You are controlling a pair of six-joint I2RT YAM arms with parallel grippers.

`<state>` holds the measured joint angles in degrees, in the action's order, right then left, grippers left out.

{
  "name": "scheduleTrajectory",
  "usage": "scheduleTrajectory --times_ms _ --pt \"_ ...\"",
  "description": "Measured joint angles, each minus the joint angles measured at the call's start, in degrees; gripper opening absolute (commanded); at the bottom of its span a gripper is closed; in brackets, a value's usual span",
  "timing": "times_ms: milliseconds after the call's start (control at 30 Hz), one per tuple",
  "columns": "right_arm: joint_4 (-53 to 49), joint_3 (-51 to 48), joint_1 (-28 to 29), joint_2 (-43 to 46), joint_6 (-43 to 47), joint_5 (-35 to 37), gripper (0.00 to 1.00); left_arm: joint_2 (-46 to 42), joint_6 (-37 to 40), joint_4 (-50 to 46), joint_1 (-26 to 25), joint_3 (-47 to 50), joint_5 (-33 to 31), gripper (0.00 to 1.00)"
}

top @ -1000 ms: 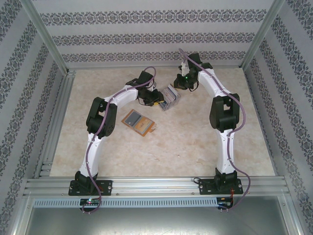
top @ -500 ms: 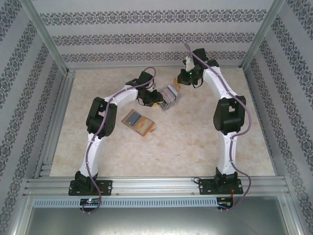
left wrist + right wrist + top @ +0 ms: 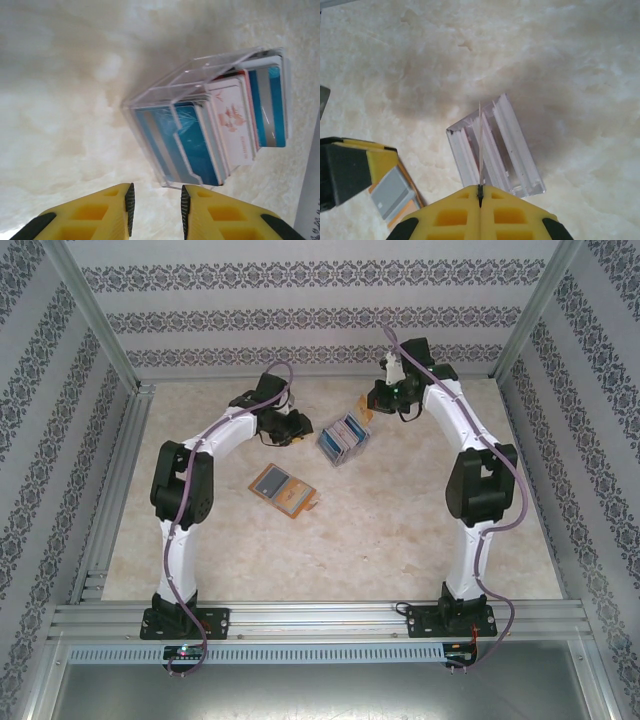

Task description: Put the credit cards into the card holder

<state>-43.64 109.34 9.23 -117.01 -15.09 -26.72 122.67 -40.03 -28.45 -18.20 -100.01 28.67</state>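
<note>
Marbled table (image 3: pixel 400 540), toward far edge: lifts card (image 3: pixel 480 150) out of box (image 3: pixel 512 150), right gripper (image 3: pixel 480 189) pinched on its edge; backs left gripper (image 3: pixel 156 194) off, half-spread, empty. Next, over to holder (image 3: pixel 306 505) mid-table.

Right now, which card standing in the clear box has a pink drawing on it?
The white card, standing between the blue grey-striped cards in the clear box; the others show blue faces and no drawing.
</note>
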Motion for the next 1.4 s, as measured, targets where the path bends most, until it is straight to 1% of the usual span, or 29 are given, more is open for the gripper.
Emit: scheduleTrajectory --times_ms 100,200,300,467,633,833,933,1067,1400 --pt "3.3 -5.7 0.4 3.6 -1.7 -1.8 0.06 -1.0 0.7 0.0 1.6 2.8 -0.4 0.32" --pt "6.3 -11.7 1.9 7.2 -3.3 -3.8 0.06 -1.2 1.3 -0.2 3.4 5.4 -0.7 0.32" --pt "8.8 -17.8 5.3 10.5 -4.7 -6.1 0.06 -1.2 2.2 -0.7 5.1 7.4 -0.9 0.32" --pt "11.8 -25.8 13.2 13.7 -7.3 -9.4 0.07 -1.2 3.5 -1.1 6.7 7.7 -1.3 0.32" --pt "14.3 -29.7 21.0 13.7 -9.5 -11.2 0.07 -0.4 4.4 -1.5 6.7 7.3 -1.2 0.32" --pt "14.2 -28.6 29.1 9.6 -9.4 -11.7 0.06 2.2 5.2 -2.4 6.7 5.1 -0.6 0.32" --pt "11.8 -27.1 31.5 6.1 -8.1 -10.0 0.06 2.5 5.2 -2.6 6.7 4.9 -0.6 0.32" --pt "8.4 -25.8 32.5 3.3 -6.3 -6.3 0.05 2.8 5.1 -2.6 6.7 4.6 -0.4 0.32" --pt "2.1 -22.4 32.2 2.8 -2.5 8.7 0.04 5.0 5.1 -2.6 6.7 3.9 -0.2 0.32"
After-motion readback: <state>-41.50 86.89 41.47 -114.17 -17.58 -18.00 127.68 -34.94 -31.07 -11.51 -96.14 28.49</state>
